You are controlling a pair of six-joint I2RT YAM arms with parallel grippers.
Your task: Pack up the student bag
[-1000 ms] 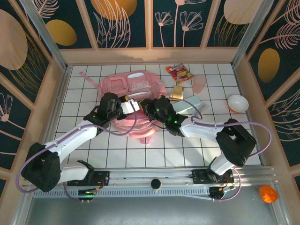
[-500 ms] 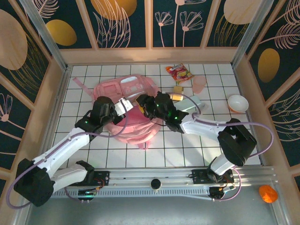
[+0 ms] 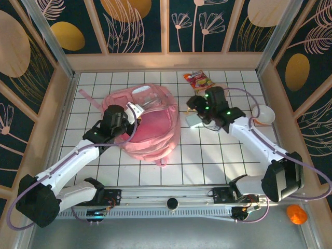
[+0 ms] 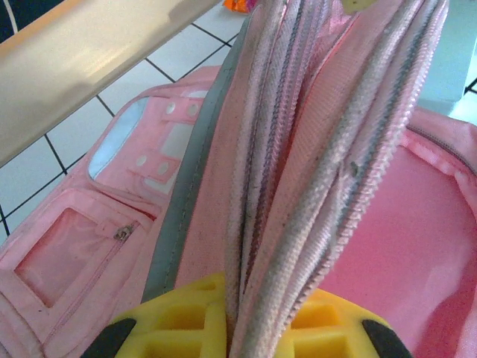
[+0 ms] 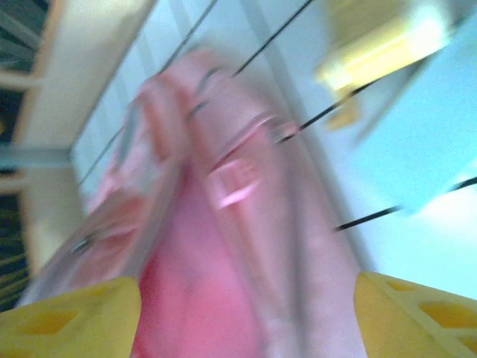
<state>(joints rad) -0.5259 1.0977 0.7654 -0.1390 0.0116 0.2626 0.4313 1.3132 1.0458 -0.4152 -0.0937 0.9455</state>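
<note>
The student bag (image 3: 148,124), a big soft pink backpack, lies left of centre on the tiled table with its main opening gaping and the darker pink lining showing. My left gripper (image 3: 133,111) is shut on the bag's folded zipper edge; in the left wrist view the yellow fingertips (image 4: 179,324) pinch the zipper rim of the bag (image 4: 313,149). My right gripper (image 3: 192,106) hangs open just right of the bag, above a light blue box (image 3: 196,121). In the blurred right wrist view its yellow fingers (image 5: 71,317) stand wide apart over the bag (image 5: 223,268), nothing between them.
A red-orange snack packet (image 3: 198,80) lies at the back, a white bowl (image 3: 263,114) at the right. A small yellow item (image 5: 380,45) and the light blue box (image 5: 428,142) lie beside the bag. Wooden walls enclose the table.
My right gripper has opened, let go of the bag's rim and swung right toward the blue box. My left gripper has shut on the zipper edge and held it in place.
</note>
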